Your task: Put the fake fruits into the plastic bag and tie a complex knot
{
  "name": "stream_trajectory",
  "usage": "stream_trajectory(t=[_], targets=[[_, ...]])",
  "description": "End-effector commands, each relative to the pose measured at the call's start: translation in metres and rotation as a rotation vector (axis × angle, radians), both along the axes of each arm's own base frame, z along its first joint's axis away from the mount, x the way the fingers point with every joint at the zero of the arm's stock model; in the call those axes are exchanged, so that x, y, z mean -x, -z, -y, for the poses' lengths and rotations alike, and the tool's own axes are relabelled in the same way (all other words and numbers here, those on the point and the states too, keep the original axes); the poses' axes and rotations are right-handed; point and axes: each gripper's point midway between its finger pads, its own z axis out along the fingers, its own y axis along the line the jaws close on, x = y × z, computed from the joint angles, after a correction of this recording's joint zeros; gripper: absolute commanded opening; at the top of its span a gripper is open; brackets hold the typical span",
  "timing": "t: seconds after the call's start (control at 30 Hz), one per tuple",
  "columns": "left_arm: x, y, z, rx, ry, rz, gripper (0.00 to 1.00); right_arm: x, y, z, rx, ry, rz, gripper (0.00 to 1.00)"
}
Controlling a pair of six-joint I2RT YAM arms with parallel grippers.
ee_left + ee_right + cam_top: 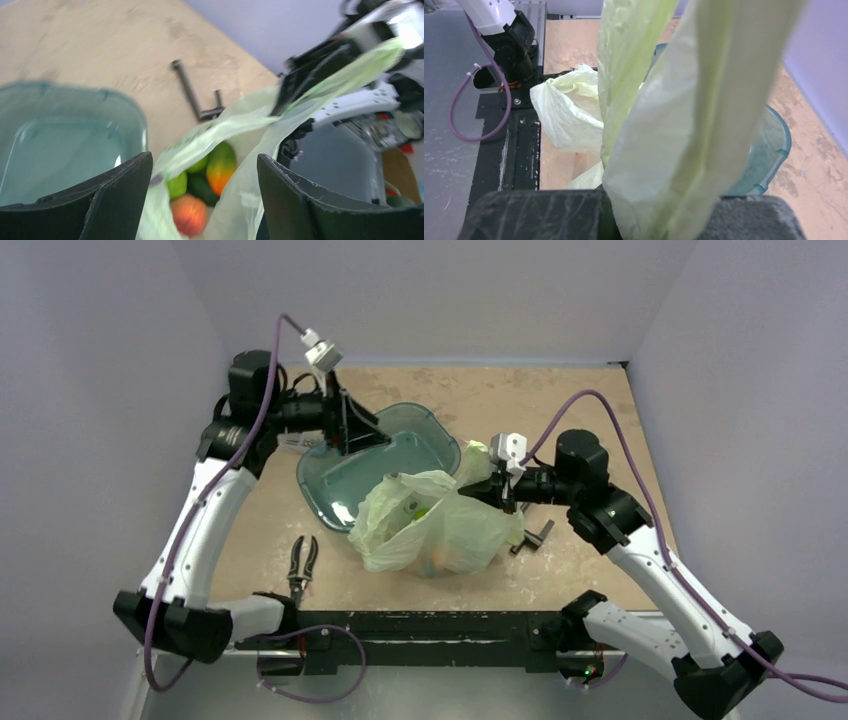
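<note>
Right gripper [487, 488] pinches shut on the translucent pale green plastic bag's [440, 532] stretched strip, while the left gripper [362, 432] gapes empty over the adjacent translucent teal plastic tub [335, 488].

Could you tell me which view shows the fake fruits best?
Left wrist: it looks into the open plastic bag at the fake fruits. Top external shows only faint colour through the plastic; right wrist shows none.

walls: plain pale lavender-grey back wall [430, 290], left wall [90, 390] and right wall [760, 370] close in three sides | furniture: tan wooden table [560, 400], top scuffed with whitish blotches | near edge: black rail [430, 625] | below: grey floor [450, 695] | light: even, soft
</note>
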Motion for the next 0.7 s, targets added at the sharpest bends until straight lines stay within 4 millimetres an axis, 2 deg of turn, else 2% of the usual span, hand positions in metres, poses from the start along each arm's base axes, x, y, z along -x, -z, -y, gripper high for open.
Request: stream_trajectory(t=[0.0,0.13,0.33,0.47,0.6,0.67], targets=[[0.021,0.087,-0.066,-0.252,-0.29,-0.2,0.77,0.0,-0.003,0.009,0.009,0.035,0.066,0.0],[0.048,0.145,-0.084,-0.343,-0.395,-0.371,0.73,0.01,0.015,0.013,0.054,-0.007,0.068,0.0],[0.081,0.193,-0.085,-0.373,-0.399,-0.639,0.76,0.018,0.041,0.019,0.129,-0.052,0.07,0.0],[0.087,0.208,-0.062,-0.261,-0.312,-0.789,0.82,0.021,0.048,0.021,0.144,-0.057,0.064,0.0],[0.078,0.199,-0.033,-0.092,-0.19,-0.87,0.84,0.021,0.058,0.022,0.176,-0.069,0.048,0.0],[0.077,0.192,-0.019,-0.027,-0.13,-0.856,0.82,0.021,0.063,0.022,0.185,-0.071,0.04,0.0]])
